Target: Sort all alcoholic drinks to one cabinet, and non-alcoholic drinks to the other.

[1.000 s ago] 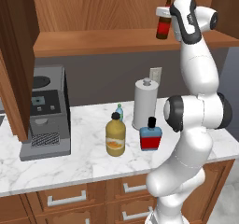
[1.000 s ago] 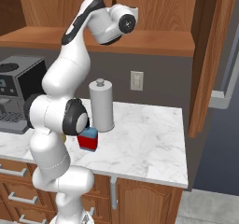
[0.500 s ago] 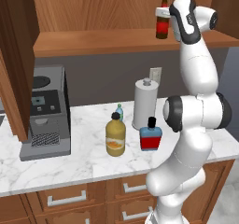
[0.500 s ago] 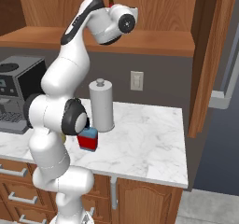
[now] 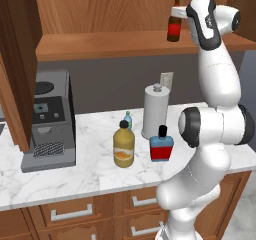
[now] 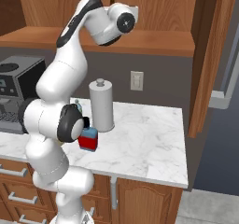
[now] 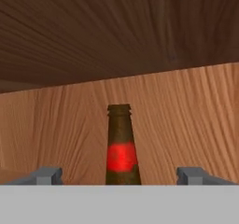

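Claw [image 7: 120,175] is seen spread wide, nothing gripped. Brown bottle [image 5: 174,22] stands upright on cabinet shelf [image 5: 100,45], btwn fingertips [image 7: 46,175]. Blue bottle [image 5: 161,145] & juice [image 5: 123,146] sit on counter [image 5: 75,176].

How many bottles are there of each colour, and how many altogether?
Dark brown: 1, the brown bottle on the cabinet shelf
Blue: 1, the squarish blue bottle
Orange-yellow: 1, the juice bottle
Light blue: 1, the small bottle behind it
Total: 4 bottles
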